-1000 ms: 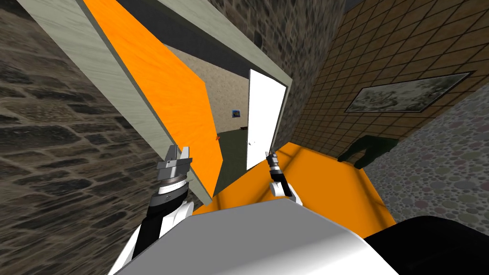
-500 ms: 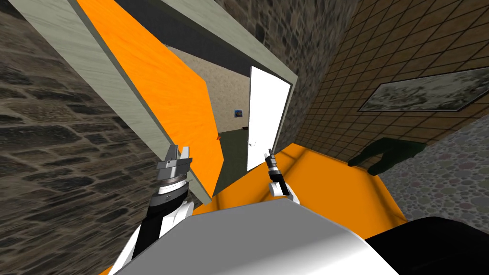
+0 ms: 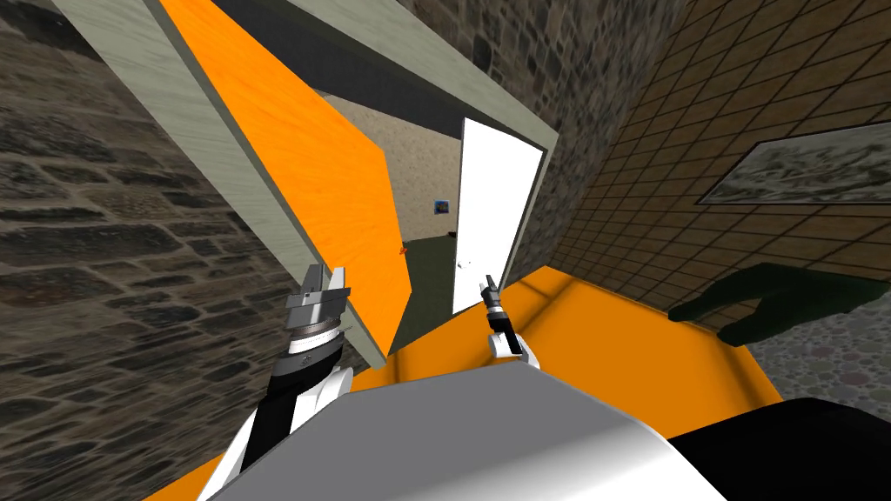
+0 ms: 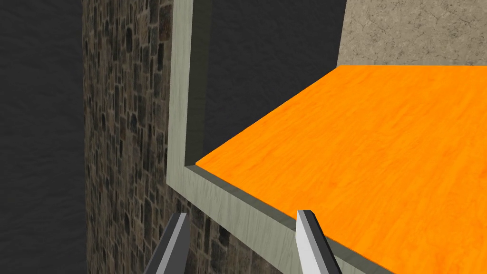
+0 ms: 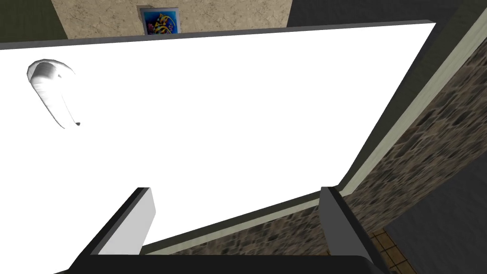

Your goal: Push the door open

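Note:
A white door (image 3: 494,217) stands partly swung away inside a grey frame (image 3: 513,113), hinged at the frame's right side. Its white lever handle (image 3: 462,261) sits near the free edge. My right gripper (image 3: 487,283) is low at the door's face, open. In the right wrist view the door (image 5: 238,119) spreads just beyond the open gripper (image 5: 235,216), with the handle (image 5: 50,92) off to one side. My left gripper (image 3: 324,277) is open beside the frame's left jamb (image 3: 261,200); its fingers (image 4: 311,238) point at the frame's corner (image 4: 183,166).
An orange flat surface (image 3: 331,191) runs along the left jamb. Stone walls (image 3: 104,261) flank the opening. A brown tiled wall with a framed picture (image 3: 800,174) is on the right, with a dark green object (image 3: 783,304) below it. Orange floor (image 3: 609,348) lies underfoot.
The whole head view has shifted, with the picture and the green object sliding right, so I have turned. The right gripper sits slightly higher against the door. The left arm is unchanged.

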